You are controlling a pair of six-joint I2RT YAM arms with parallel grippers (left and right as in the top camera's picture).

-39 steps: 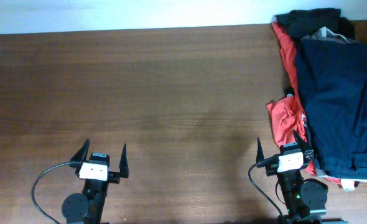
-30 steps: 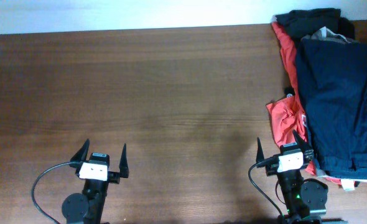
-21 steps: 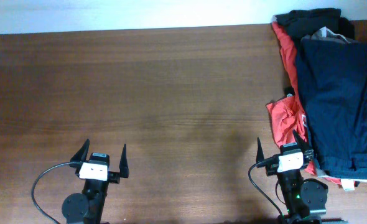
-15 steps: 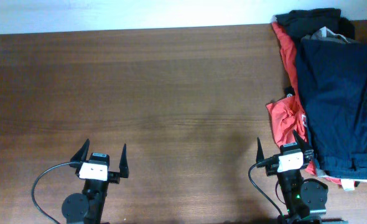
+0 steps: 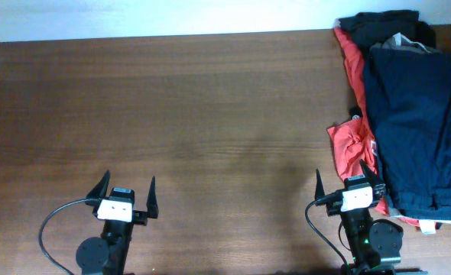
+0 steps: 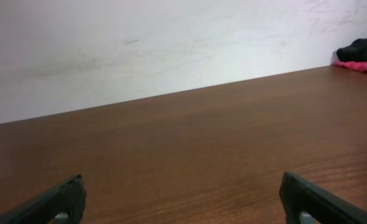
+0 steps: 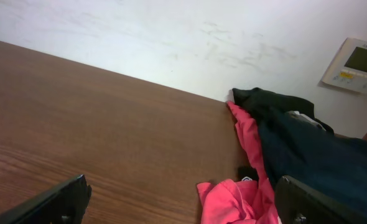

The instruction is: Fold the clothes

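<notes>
Nothing has moved: left and right jaws stand wide, empty (near six o'clock). Your navy shorts [image 5: 416, 130] lie untouched at three o'clock; folding hasn't begun.

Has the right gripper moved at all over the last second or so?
No. In the overhead view the right gripper sits at the same spot against the table's near edge and beside the red-orange garment, jaws open, as before.
</notes>
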